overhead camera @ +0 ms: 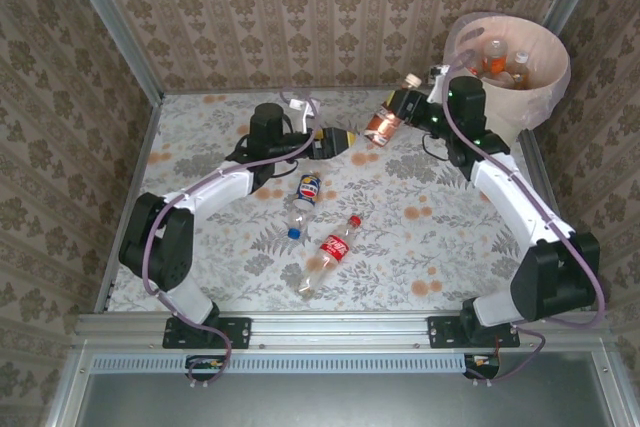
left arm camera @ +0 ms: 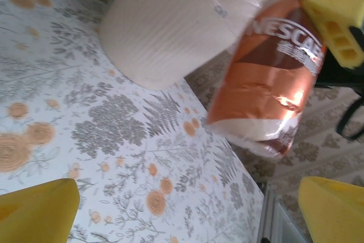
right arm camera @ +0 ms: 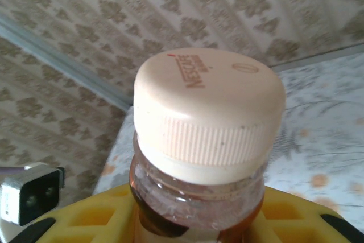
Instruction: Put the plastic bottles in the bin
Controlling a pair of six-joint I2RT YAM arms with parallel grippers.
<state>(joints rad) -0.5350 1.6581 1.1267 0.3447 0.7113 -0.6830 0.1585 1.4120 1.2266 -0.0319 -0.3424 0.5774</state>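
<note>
Brown-labelled bottle (overhead camera: 381, 124) between right gripper (overhead camera: 398, 104) fingers (right arm camera: 296, 215)

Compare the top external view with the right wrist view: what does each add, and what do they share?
Top external adds the bin holding bottles, plus a blue-labelled bottle and a red-labelled bottle lying on the table. Right wrist adds the Nescafé lettering on the cream cap. Both share the brown-labelled bottle, gripped by the right end effector.

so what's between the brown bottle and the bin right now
Top view: the right gripper, shut on the brown bottle, and its black wrist sit between that bottle and the bin.
</note>
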